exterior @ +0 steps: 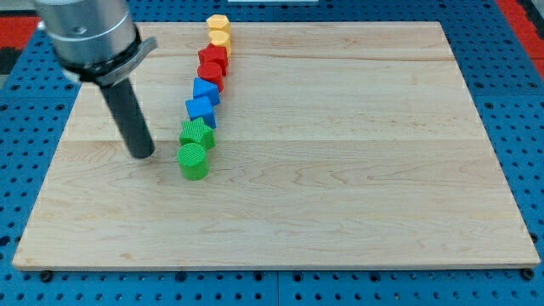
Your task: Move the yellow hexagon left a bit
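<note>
A yellow hexagon (218, 24) sits at the top of a slanted line of blocks on the wooden board (340, 170), near its top edge. A second yellow block (220, 40) touches it just below. My tip (143, 155) rests on the board at the view's left, far below and left of the yellow hexagon. It stands a little left of the green cylinder (193, 161), not touching it.
Below the yellow blocks the line runs down: a red block (213, 57), another red block (210, 74), two blue blocks (206, 90) (201, 109), a green star-like block (197, 133), then the green cylinder. Blue pegboard (510, 51) surrounds the board.
</note>
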Tool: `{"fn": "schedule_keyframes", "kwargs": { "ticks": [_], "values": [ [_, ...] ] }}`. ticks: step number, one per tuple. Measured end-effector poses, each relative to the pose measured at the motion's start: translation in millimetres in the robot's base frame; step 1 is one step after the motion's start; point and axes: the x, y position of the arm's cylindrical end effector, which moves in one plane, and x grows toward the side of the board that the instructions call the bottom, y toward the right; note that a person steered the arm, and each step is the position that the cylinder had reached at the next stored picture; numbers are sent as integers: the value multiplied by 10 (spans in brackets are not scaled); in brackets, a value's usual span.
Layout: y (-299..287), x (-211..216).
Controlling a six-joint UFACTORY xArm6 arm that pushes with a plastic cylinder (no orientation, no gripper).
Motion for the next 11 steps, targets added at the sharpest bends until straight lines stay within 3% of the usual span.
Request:
{"fn": "schedule_keyframes", "kwargs": {
  "ticks": [1,2,3,4,5,6,8,11],
  "values": [
    [289,490],
    [1426,695],
    [2255,-50],
    [2265,-1295],
    [1894,-2574],
    [1748,-2882],
    [1194,-2889],
    [880,-2891]
  ]
}}
